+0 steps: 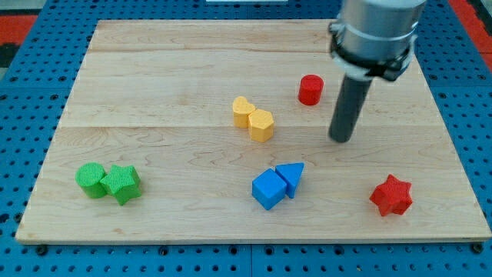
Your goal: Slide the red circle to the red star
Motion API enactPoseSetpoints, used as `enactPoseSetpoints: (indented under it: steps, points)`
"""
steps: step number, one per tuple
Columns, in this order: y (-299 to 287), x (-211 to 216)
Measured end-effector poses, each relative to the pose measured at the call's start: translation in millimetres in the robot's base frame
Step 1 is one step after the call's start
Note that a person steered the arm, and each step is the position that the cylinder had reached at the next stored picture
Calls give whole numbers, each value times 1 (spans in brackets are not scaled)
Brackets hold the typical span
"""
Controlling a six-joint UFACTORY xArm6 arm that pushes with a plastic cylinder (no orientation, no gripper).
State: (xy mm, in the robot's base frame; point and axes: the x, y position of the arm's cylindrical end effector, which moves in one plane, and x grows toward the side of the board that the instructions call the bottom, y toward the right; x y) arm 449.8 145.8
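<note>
On the board point(154, 77) — two red, two yellow, two green, two blue blocks.

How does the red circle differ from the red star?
The red circle is a round cylinder; the red star has points. The circle sits near the view's top, just left of my tip; the star lies at the view's lower right, far from it. Both are red.

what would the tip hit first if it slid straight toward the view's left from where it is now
Probably the right-hand yellow block. My tip sits below and right of the red circle, so a leftward slide passes under it; the tip's line crosses that block's lower part, though it could just clip or miss it.
</note>
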Motion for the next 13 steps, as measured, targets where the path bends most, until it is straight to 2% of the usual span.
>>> enactPoseSetpoints:
  steps: [2,3,4,5,6,11,13]
  points:
    - [30,-118]
    - [-11,-167]
    - [-25,-179]
    - [-29,-166]
    - [-56,-120]
    - [-48,-75]
    - [-47,-24]
